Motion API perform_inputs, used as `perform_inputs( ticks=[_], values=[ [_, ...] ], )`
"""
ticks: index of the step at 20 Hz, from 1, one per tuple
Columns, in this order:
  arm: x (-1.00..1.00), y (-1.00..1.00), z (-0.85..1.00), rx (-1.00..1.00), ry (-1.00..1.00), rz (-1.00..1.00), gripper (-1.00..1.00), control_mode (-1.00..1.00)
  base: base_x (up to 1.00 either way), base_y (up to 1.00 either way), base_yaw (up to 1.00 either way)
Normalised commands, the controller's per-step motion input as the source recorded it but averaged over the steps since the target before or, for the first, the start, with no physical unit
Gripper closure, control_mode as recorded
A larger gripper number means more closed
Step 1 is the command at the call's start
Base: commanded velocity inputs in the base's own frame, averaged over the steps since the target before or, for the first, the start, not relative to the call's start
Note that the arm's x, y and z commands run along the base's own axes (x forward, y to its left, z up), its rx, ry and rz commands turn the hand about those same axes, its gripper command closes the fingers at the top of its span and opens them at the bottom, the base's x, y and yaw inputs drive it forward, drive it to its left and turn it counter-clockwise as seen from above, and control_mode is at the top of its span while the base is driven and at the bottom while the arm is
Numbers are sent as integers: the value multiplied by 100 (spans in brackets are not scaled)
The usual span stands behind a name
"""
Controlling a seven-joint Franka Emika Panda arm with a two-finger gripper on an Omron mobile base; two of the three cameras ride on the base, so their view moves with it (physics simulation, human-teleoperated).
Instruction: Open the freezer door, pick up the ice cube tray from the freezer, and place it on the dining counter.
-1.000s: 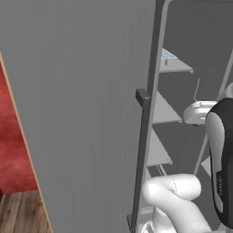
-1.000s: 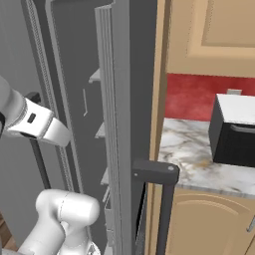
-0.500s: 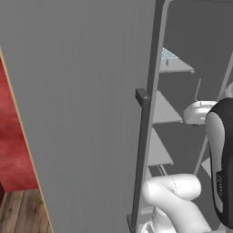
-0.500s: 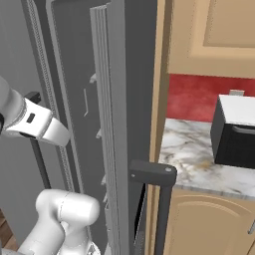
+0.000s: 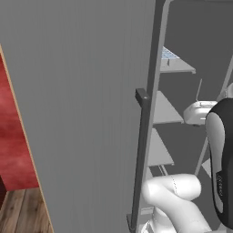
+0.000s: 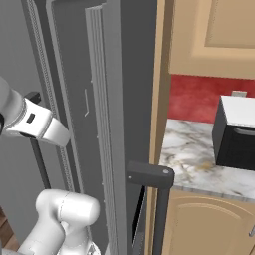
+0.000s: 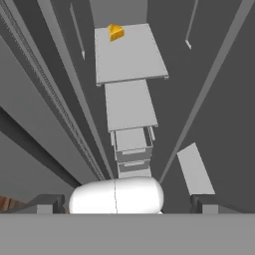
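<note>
freezer door (image 5: 86,113) swung open, bar handle (image 5: 141,154) at edge | ice cube tray (image 5: 169,53) on upper freezer shelf (image 5: 177,66), mostly cut off by door edge | gripper (image 7: 127,204) fingers spread wide, holding nothing, tips barely visible | cheese wedge (image 7: 116,32) on shelf, small

Ice cube tray (image 5: 169,54) on the freezer's top shelf (image 5: 177,66); cheese wedge (image 7: 116,33) on another shelf (image 7: 129,55).

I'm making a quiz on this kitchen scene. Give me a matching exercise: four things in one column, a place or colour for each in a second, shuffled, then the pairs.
Things:
1. ice cube tray
2. cheese wedge
3. black appliance
4. freezer door

Descriptions:
A. on the marble countertop
B. grey, swung open, with a dark bar handle
C. yellow, on a freezer shelf
D. pale blue, on the top shelf

Pairs: 1-D, 2-C, 3-A, 4-B
</note>
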Motion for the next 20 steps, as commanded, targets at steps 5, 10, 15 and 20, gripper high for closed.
perform_inputs(
  ticks=[5,10,15,20],
  values=[
    [0,0,0,0,0,0,-100,100,54,-18,0],
    [3,-2,0,0,1,0,-100,-100,0,0,0],
    [36,-48,18,16,3,-8,-100,-100,0,0,0],
    [46,-32,4,24,0,-20,-100,-100,0,0,0]
  ],
)
